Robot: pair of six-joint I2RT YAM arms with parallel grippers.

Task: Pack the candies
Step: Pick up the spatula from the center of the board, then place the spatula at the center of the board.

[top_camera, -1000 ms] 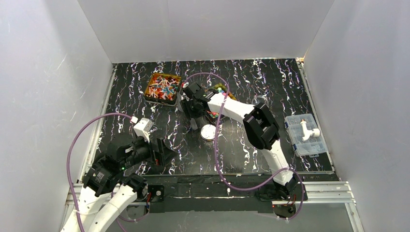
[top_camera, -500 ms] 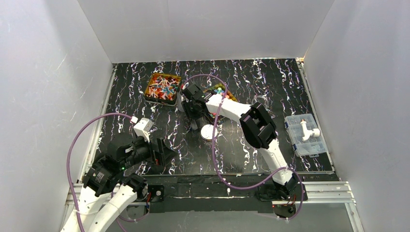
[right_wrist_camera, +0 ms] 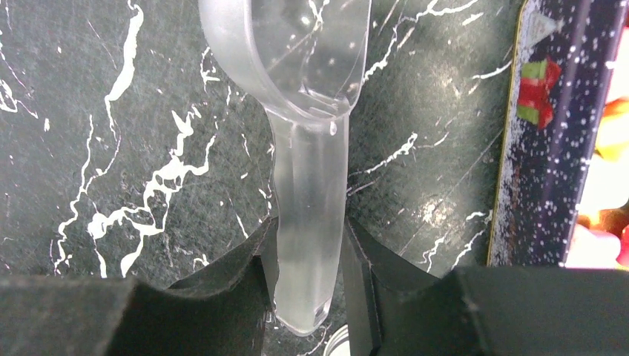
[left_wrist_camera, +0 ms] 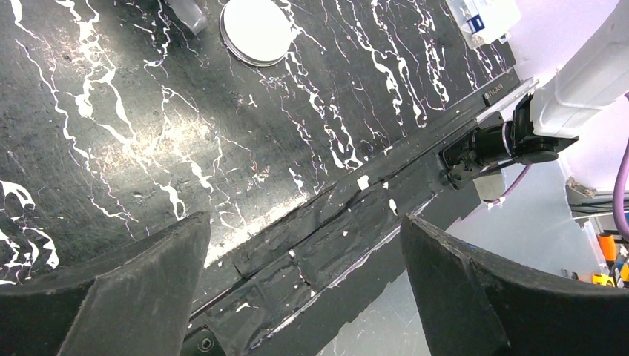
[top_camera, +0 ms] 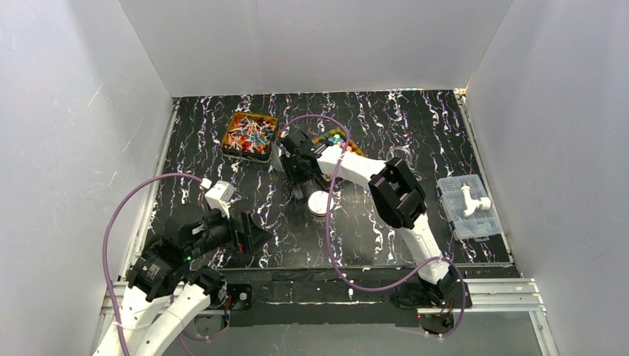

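Note:
Red, orange and blue lollipops fill a gold tin at the back left. Round coloured candies [top_camera: 335,139] lie in a second tin behind the right arm, and its dark patterned wall [right_wrist_camera: 549,148] and some candies [right_wrist_camera: 608,222] show at the right of the right wrist view. A clear plastic scoop [right_wrist_camera: 308,185] lies flat on the table with its bowl pointing away from the gripper. My right gripper [right_wrist_camera: 308,252] [top_camera: 298,176] is shut on the scoop's handle, one finger against each side. My left gripper [left_wrist_camera: 304,282] [top_camera: 252,233] hovers open and holds nothing over the table's near edge.
A white round lid [top_camera: 319,202] [left_wrist_camera: 256,30] lies just in front of the right gripper. A clear compartment box [top_camera: 466,208] sits at the right edge of the table. White walls enclose the black marbled table [top_camera: 386,222] on three sides.
The right gripper's fingers have come together onto the scoop's handle, and the right arm has lowered slightly. The left arm has not moved.

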